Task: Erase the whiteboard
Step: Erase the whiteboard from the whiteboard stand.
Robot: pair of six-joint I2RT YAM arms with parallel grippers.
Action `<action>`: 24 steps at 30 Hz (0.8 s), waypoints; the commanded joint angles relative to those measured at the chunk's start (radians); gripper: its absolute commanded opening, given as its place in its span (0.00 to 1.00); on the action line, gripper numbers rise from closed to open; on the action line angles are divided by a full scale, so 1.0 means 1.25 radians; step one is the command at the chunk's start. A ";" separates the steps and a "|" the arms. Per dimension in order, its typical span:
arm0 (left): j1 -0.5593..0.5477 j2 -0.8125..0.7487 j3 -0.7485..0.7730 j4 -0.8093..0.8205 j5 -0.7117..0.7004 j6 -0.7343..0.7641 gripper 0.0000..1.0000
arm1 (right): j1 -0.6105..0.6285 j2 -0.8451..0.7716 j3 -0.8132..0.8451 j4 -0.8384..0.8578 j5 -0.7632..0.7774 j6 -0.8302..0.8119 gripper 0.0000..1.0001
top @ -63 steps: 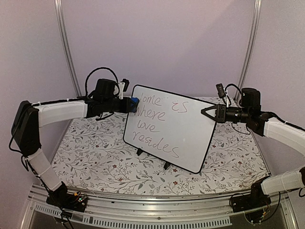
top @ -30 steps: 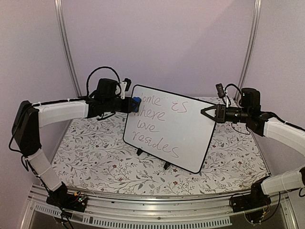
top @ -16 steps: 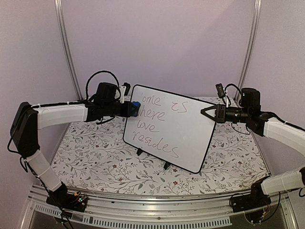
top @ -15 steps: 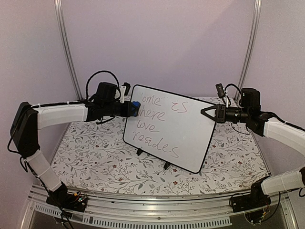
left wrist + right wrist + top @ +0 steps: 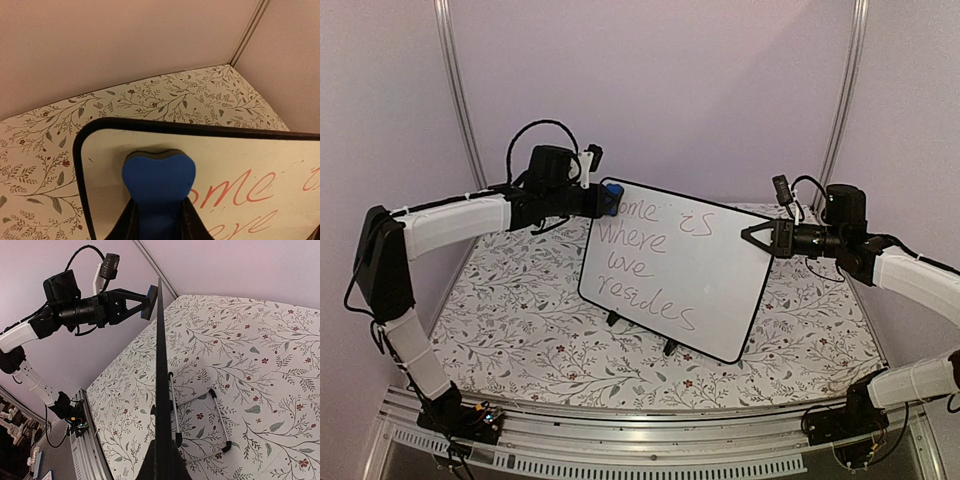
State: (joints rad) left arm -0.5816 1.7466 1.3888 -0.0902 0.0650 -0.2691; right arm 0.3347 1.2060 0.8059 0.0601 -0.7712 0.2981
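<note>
The left gripper, grasping a blue eraser, touches the whiteboard at its top-left corner. The right gripper clamps its right edge.

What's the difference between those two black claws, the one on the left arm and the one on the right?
The left gripper clamps a small blue eraser block; the right gripper pinches the large black-rimmed whiteboard itself, at its right rim. The left gripper's jaws straddle a thick block; the right gripper's close on a thin edge. Shared: both are shut on something and point inward at the whiteboard.
</note>
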 commanded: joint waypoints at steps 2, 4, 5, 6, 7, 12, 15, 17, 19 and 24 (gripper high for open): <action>-0.004 0.026 0.026 -0.019 -0.010 0.022 0.00 | 0.027 0.001 -0.002 -0.021 -0.072 -0.067 0.00; -0.004 0.021 0.014 -0.017 -0.009 0.019 0.00 | 0.027 0.001 -0.002 -0.021 -0.072 -0.066 0.00; -0.004 0.016 0.004 -0.014 -0.008 0.016 0.00 | 0.027 0.001 -0.002 -0.021 -0.071 -0.065 0.00; -0.004 0.011 -0.008 -0.011 -0.006 0.013 0.00 | 0.027 0.000 -0.002 -0.021 -0.072 -0.066 0.00; -0.004 0.004 -0.020 -0.005 -0.004 0.010 0.00 | 0.027 0.003 -0.002 -0.022 -0.072 -0.067 0.00; -0.005 -0.028 -0.091 0.018 0.002 -0.012 0.00 | 0.027 0.001 -0.001 -0.022 -0.072 -0.066 0.00; -0.006 -0.048 -0.136 0.036 0.008 -0.028 0.00 | 0.027 0.001 -0.003 -0.021 -0.072 -0.065 0.00; -0.007 -0.057 -0.162 0.046 0.009 -0.036 0.00 | 0.027 0.001 -0.003 -0.022 -0.072 -0.065 0.00; -0.008 -0.066 -0.185 0.058 0.009 -0.041 0.00 | 0.027 0.001 -0.004 -0.020 -0.072 -0.066 0.00; -0.007 -0.074 -0.199 0.060 0.007 -0.044 0.00 | 0.028 0.002 -0.004 -0.019 -0.073 -0.066 0.00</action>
State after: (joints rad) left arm -0.5816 1.6718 1.1564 -0.0196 0.0708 -0.3115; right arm 0.3347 1.2060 0.8059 0.0593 -0.7689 0.3023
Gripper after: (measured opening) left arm 0.201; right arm 0.015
